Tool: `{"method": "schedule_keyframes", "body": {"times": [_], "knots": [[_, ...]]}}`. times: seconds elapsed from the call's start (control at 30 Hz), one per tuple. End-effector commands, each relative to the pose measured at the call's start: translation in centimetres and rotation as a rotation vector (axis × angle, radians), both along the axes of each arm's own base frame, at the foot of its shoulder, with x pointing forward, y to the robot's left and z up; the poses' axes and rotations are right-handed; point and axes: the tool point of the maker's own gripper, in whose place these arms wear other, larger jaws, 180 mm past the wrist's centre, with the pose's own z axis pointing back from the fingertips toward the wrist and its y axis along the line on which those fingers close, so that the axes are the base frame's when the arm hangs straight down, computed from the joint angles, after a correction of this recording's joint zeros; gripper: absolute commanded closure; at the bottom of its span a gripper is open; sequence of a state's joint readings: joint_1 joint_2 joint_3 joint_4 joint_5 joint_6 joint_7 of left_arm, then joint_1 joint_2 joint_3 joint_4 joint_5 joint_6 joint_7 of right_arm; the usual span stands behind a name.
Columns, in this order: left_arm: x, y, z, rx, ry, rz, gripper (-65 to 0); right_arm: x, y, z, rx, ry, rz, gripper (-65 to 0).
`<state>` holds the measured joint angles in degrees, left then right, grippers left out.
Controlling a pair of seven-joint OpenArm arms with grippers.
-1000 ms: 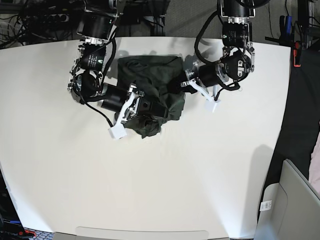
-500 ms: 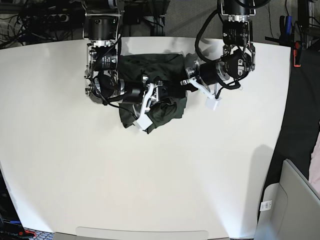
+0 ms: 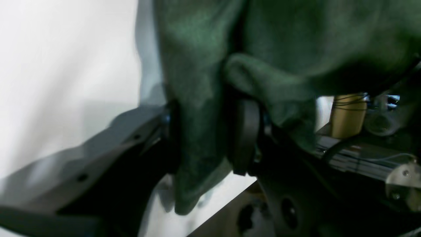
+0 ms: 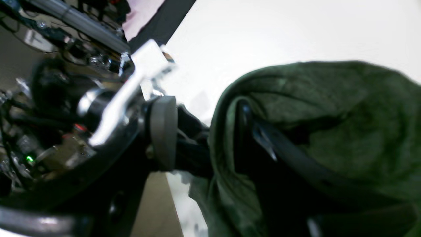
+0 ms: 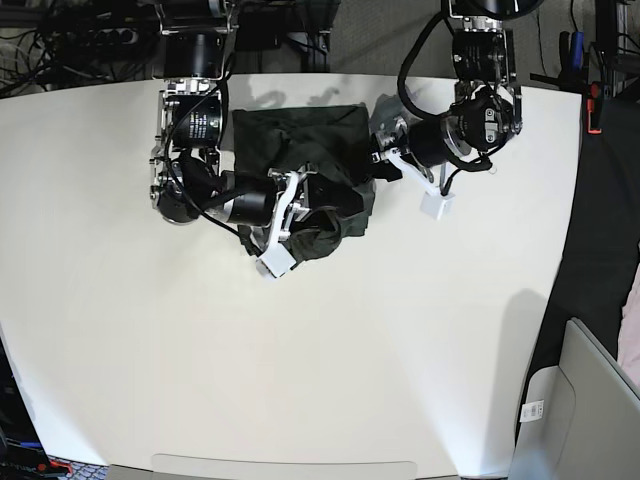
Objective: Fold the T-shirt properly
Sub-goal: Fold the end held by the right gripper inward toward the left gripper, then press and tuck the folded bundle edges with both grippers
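blur: both wrist views | T-shirt (image 3: 296,49): cut by frame edges | hidden: right fingers (image 4: 163,131) partly under cloth

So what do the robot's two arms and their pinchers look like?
Both arms are black and chunky, with shiny silver rings at the joints and looping black cables. The right gripper has silvery-white brackets and a white block at one tip; the left gripper has the same white block. Close up, the finger pads look dark grey and flat.
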<state>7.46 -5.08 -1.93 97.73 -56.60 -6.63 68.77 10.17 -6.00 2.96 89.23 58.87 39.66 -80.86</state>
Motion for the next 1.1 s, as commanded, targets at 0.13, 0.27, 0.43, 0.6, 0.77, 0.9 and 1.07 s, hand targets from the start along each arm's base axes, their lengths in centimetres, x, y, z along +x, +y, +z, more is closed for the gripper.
{"method": "schedule_keyframes", "body": {"times": [0.13,0.27,0.43,0.6,0.77,0.9,1.07], "knots": [[1.3,1.3,2.5,0.034,-0.100,-0.012,-23.5,0.8,-0.8,2.7,0.075,-0.069,-0.004,-25.1],[1.2,1.6,2.5,0.044,-0.101,-0.012,-23.4,0.5,-0.9,3.1,0.105,-0.069,0.004,-25.1],[0.4,1.5,2.2,0.043,-0.087,-0.014,-23.3,0.5,-0.8,3.6,0.130,-0.073,0.011,-25.0],[-0.4,0.7,4.5,0.053,-0.158,-0.043,-23.3,0.6,-3.1,2.9,0.059,-0.087,-0.003,-25.0],[-1.3,0.1,4.9,0.038,-0.164,-0.041,-23.3,0.4,-7.9,2.1,-0.071,-0.122,-0.046,-25.0],[-1.1,-0.1,4.9,0.031,-0.165,-0.038,-23.3,-1.0,-9.4,1.3,-0.132,-0.118,-0.036,-25.0],[-1.2,0.1,4.1,0.032,-0.141,-0.033,-23.3,-3.2,-8.7,-0.4,-0.132,-0.057,-0.006,-25.0]]}}
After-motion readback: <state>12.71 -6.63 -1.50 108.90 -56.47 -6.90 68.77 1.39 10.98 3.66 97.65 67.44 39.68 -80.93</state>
